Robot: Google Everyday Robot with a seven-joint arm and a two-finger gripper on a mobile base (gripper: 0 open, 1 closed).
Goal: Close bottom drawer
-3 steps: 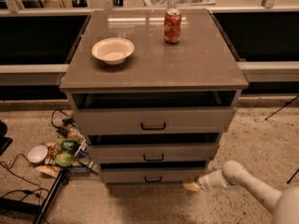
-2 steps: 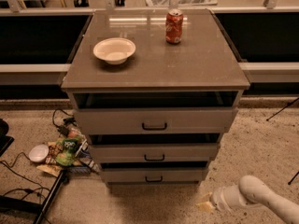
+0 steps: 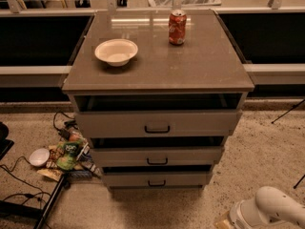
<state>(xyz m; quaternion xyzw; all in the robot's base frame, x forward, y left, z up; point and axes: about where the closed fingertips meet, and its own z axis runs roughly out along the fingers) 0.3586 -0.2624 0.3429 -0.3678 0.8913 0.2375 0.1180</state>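
1. Your bottom drawer [image 3: 156, 178] sits lowest under the counter's [image 3: 200, 70] front edge, with a dark gap above its front.
2. The gripper [image 3: 224, 221] hangs low off the front-right corner, apart from the drawer; you cannot tell its opening.

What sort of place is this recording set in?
Probably a lab or office test area: a three-drawer cabinet on speckled floor, loose cables and snack packets beside it. The gripper sits bottom right, clear of the bottom drawer.
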